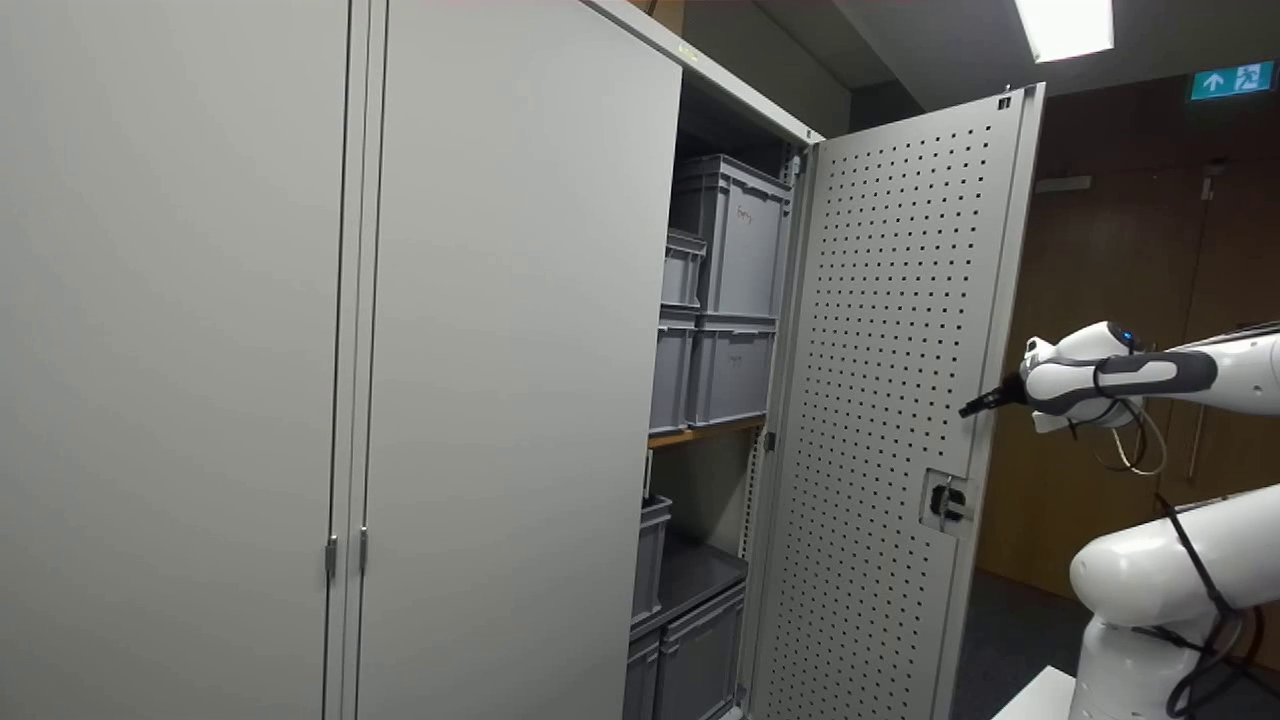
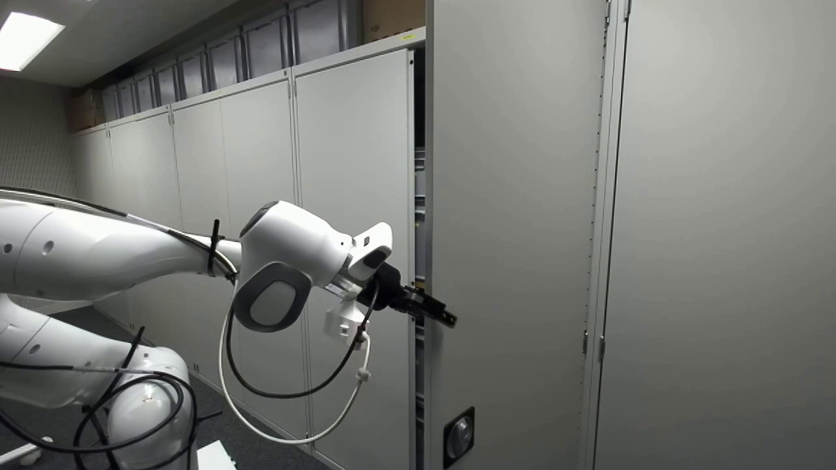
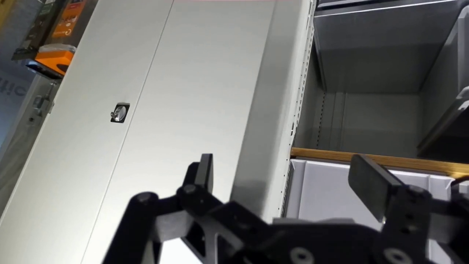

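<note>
My black gripper (image 3: 283, 165) is open and holds nothing. Its two pads (image 3: 368, 183) stand wide apart, with a pale box face and a strip of cabinet frame seen beyond the gap. In an exterior view the gripper (image 1: 966, 410) overlaps the free edge of an open perforated cabinet door (image 1: 880, 350). From outside, the gripper (image 2: 450, 318) also appears in front of the smooth door face (image 2: 516, 196). I cannot tell how far it is from the door. A round lock (image 2: 459, 437) sits low on that face. A latch (image 1: 945, 500) shows on the inner side.
Inside the cabinet, grey boxes (image 1: 733, 365) stand above a wooden shelf edge (image 3: 329, 154). A dark tray (image 1: 690, 575) and more boxes lie lower. Smooth pale doors (image 1: 520, 350) run alongside. The wrist view also shows pale panels (image 3: 190, 91) with a round lock (image 3: 120, 112). Cables (image 2: 294, 395) loop below the wrist.
</note>
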`<state>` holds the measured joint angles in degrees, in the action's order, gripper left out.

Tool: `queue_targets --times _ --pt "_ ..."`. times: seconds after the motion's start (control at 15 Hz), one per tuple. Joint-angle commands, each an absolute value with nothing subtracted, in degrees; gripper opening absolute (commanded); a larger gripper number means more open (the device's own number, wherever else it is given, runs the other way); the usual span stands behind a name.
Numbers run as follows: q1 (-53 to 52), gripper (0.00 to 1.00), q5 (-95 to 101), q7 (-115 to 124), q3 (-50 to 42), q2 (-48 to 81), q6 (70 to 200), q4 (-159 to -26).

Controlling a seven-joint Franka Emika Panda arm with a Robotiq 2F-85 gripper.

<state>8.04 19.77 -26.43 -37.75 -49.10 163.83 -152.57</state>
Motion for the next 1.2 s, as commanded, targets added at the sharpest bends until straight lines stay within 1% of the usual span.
queue_targets --times 0.0,1.13 --pt "6.32 1.0 17.16 -30.1 -38.65 -50.71 166.38 -153.51" --pt "0.76 1.0 15.91 -30.75 -37.81 -57.66 165.35 -156.6"
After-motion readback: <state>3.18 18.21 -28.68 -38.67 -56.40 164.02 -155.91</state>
